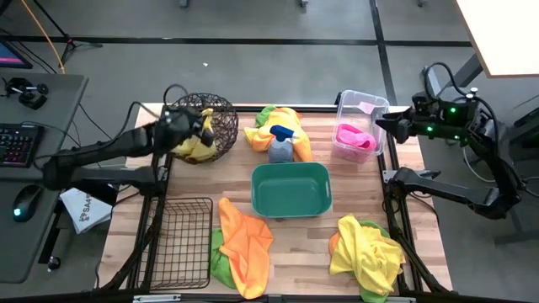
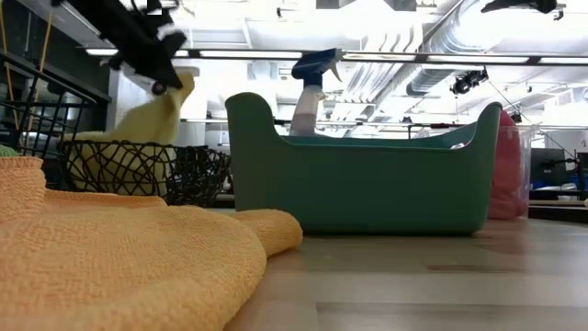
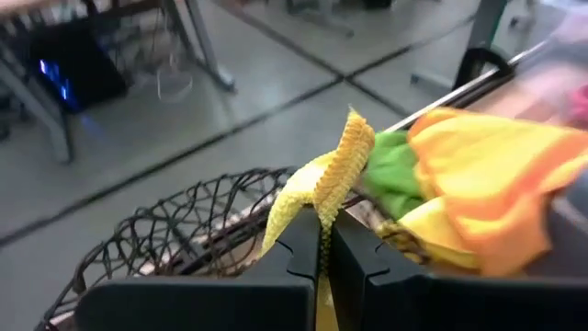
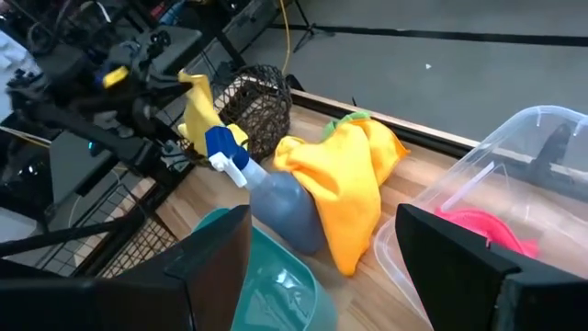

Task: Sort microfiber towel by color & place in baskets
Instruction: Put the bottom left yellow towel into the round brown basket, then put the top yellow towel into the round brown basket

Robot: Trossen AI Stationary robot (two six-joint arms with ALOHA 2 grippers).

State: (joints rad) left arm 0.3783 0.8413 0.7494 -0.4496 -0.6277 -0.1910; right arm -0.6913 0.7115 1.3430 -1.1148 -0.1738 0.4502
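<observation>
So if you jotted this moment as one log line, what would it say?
left end effector: shut on yellow towel over round wire basket | right end effector: open, empty, beside clear bin | pink towel: in clear bin

Yellow towel (image 1: 195,145) hangs pinched, draping into round wire basket (image 1: 216,123) at 10 o'clock. Pink towel (image 1: 354,138) in clear bin (image 1: 364,103) at 2. Teal tub (image 1: 290,189) centre, black wire basket (image 1: 181,242) at 8. Orange/yellow/green piles (image 1: 244,240) at 12, 6, 5.
</observation>
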